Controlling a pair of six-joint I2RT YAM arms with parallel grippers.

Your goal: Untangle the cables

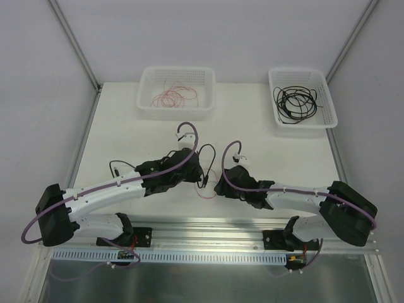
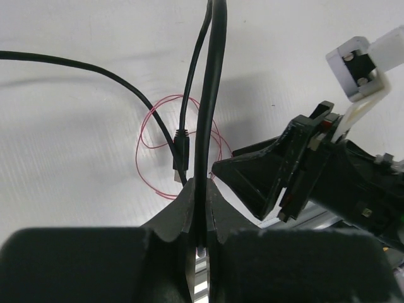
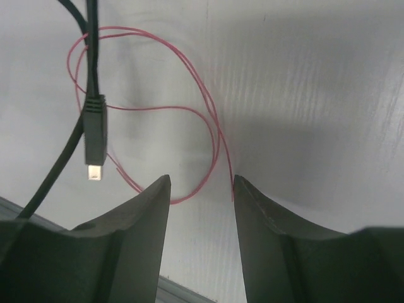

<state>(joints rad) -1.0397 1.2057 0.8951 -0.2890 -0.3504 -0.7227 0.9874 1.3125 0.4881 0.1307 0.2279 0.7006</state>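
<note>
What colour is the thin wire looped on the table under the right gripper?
Red-pink. The wire shows best in the right wrist view.

Blk cable [image 2: 211, 95] slack, plug [image 3: 95, 136] dangling; red wire [image 3: 216, 129] looped beneath.

i count two of my own: left gripper [image 2: 201, 189] and right gripper [image 3: 202, 186]. between them lie one black cable [image 2: 211, 95], as far as i can tell, and one red-pink wire [image 3: 216, 142] in a few loops. one plug [image 3: 95, 136] shows just ahead of my right fingers. far beyond both hands stand two white baskets: the left basket [image 1: 173, 112] holds one red-pink bundle [image 1: 173, 98], the right basket [image 1: 306, 129] one black bundle [image 1: 295, 101]. i can't count their strands.
</note>
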